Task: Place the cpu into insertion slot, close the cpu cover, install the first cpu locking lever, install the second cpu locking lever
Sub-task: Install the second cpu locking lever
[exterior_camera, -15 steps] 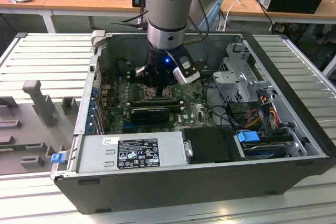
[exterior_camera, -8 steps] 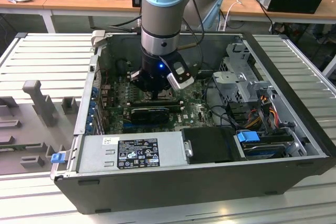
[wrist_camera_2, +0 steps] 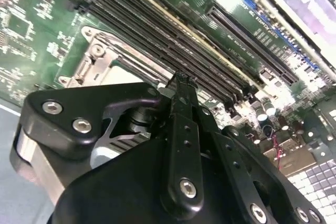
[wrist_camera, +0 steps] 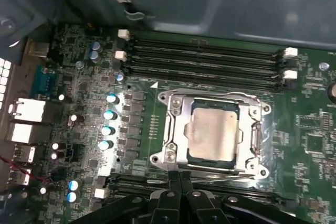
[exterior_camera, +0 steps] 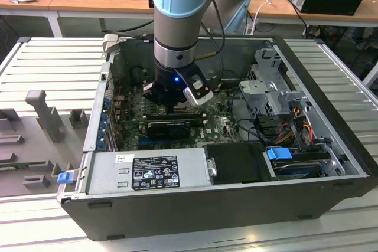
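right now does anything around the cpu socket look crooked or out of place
Nothing stands out. The cpu lies flat and square inside the cpu cover, which sits level over it. The claw hovers beside the socket's edge, fingers together, holding nothing.

the power supply's point(exterior_camera: 155, 172) label print is perhaps too blurred to read.

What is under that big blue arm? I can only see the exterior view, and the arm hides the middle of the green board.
Observer: In the first wrist view, the cpu lies flat on the board, silver top up.
Operator: Is it just sitting loose there?
Observer: No. The cpu cover is down around it, and the chip's top shows through the cover's cut-out.
Operator: And is the claw holding anything?
Observer: The gripper is shut with nothing visible between its fingers. Its tips are right at one edge of the cover.
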### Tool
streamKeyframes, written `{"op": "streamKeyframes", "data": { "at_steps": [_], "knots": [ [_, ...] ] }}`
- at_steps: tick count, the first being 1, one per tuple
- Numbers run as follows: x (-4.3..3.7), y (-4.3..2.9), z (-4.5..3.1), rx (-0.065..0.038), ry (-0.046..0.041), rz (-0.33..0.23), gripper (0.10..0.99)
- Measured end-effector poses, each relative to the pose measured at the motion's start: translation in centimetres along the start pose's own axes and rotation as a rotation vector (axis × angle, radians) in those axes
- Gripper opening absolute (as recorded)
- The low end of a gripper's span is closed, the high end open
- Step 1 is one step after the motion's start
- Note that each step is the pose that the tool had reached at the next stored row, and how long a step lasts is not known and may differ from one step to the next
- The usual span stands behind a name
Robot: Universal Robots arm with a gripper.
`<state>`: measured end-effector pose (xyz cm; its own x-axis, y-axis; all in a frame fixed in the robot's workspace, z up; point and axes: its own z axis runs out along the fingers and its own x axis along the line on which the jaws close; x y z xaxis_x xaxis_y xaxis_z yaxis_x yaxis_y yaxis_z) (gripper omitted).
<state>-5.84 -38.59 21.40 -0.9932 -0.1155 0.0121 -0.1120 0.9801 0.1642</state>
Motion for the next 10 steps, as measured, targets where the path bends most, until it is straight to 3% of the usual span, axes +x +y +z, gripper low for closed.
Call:
{"op": "streamKeyframes", "data": {
  "at_steps": [2, 5, 10],
  "knots": [
    [0.46, -0.05, 0.29, -0.012, -0.0008, -0.004, 0.106],
    [0.6, -0.18, 0.78, -0.023, -0.002, -0.004, 0.106],
    [1.04, -0.33, 1.13, -0.028, -0.0026, -0.005, 0.106]
  ]
}}
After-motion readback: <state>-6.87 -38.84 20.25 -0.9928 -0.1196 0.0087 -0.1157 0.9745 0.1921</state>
